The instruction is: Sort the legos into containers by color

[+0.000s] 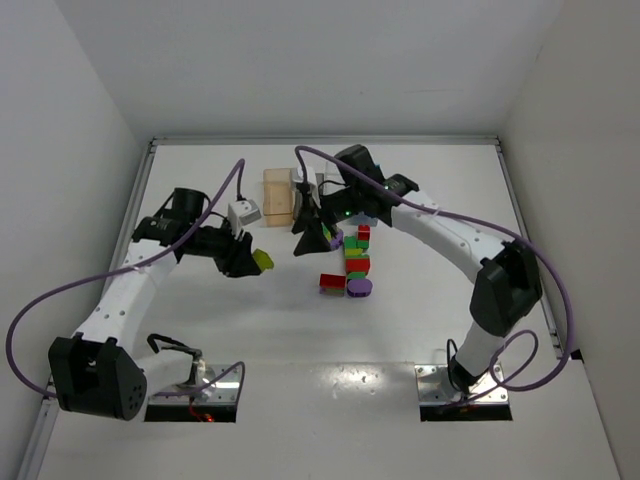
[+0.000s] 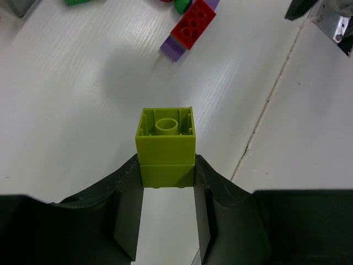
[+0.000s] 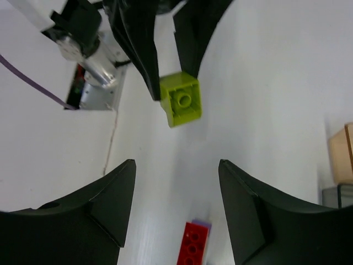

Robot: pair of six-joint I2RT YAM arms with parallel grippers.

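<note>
Between left fingers (image 2: 124, 212): boxy glossy lime brick (image 2: 165, 144).

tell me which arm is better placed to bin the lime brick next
Left. The left gripper is shut on the lime green brick; the right gripper faces it, jaws open and empty.

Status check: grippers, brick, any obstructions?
Left gripper shut on lime brick. Right gripper open, empty, facing it. Other bricks loose beside right gripper; nothing between the grippers.

Bright even overhead light, soft shadow on the table (image 2: 66, 110) ahead of the left gripper (image 2: 165, 175), glare patches well behind it, its fingers (image 2: 124, 221) dark and detail-poor.
</note>
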